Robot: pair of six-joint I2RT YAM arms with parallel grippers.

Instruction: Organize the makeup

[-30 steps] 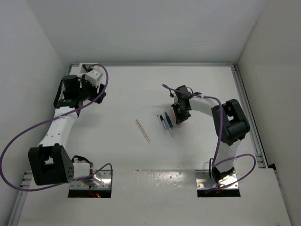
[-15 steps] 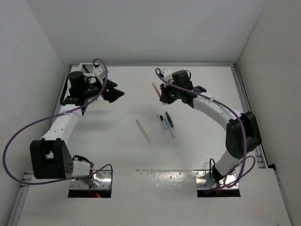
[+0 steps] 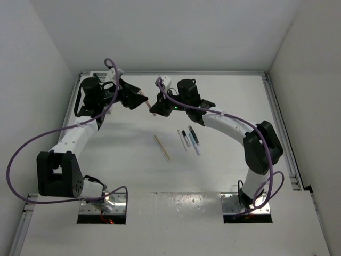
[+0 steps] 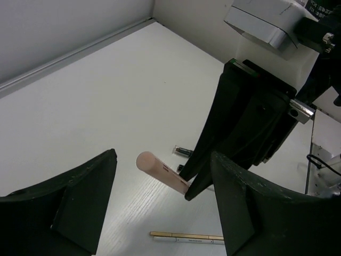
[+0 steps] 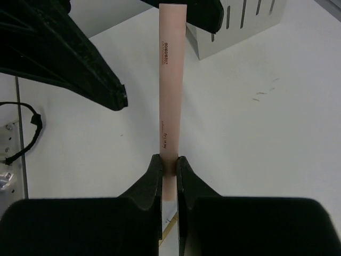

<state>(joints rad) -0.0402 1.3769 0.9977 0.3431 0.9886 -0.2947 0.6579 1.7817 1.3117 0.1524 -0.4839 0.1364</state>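
My right gripper is shut on the lower end of a peach stick and holds it above the table at the back centre. The stick's free end lies between the spread fingers of my left gripper, which is open and not touching it. The peach stick also shows in the left wrist view. The long tan wooden stick lies on the table in the middle. A white stick, a black one and a pale blue one lie side by side to its right.
The white slatted box stands at the back left, just behind my left gripper. Walls close the table on the left, back and right. A metal rail runs along the right edge.
My right gripper has carried the peach stick from the group of sticks up and to the left. My left gripper has swung right to meet it, its fingers now either side of the stick's end.
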